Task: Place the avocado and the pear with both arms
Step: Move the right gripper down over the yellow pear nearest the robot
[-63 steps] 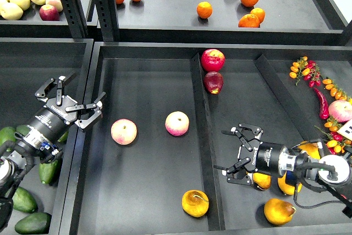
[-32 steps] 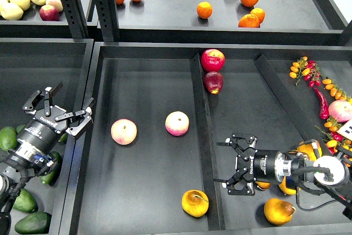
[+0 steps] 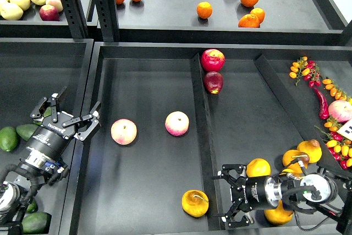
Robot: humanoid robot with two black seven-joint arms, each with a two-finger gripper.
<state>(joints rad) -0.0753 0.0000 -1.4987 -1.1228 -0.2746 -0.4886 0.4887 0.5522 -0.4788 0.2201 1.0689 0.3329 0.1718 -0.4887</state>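
My left gripper (image 3: 69, 115) is open and empty over the left bin, near the wall to the middle bin. Smooth green avocados lie below and left of it: one (image 3: 8, 138) at the far left, one (image 3: 27, 131) beside my arm, one (image 3: 34, 222) at the bottom edge. A pear (image 3: 195, 203) with a thin brown stem lies at the front of the middle bin, against the divider. My right gripper (image 3: 226, 195) is open and empty in the right bin, just across the divider from that pear. Several more pears (image 3: 258, 167) lie around my right arm.
Two pink-yellow apples (image 3: 124, 131) (image 3: 177, 123) lie in the middle bin. Two red apples (image 3: 213, 59) sit at the far end of the divider (image 3: 201, 136). Oranges (image 3: 204, 9) are on the back shelf. Chillies and small tomatoes (image 3: 322, 100) lie at the right.
My right gripper has moved towards the front, down beside the stemmed pear, uncovering the pears behind it. My left gripper dipped left and came back right a little. Both stay open.
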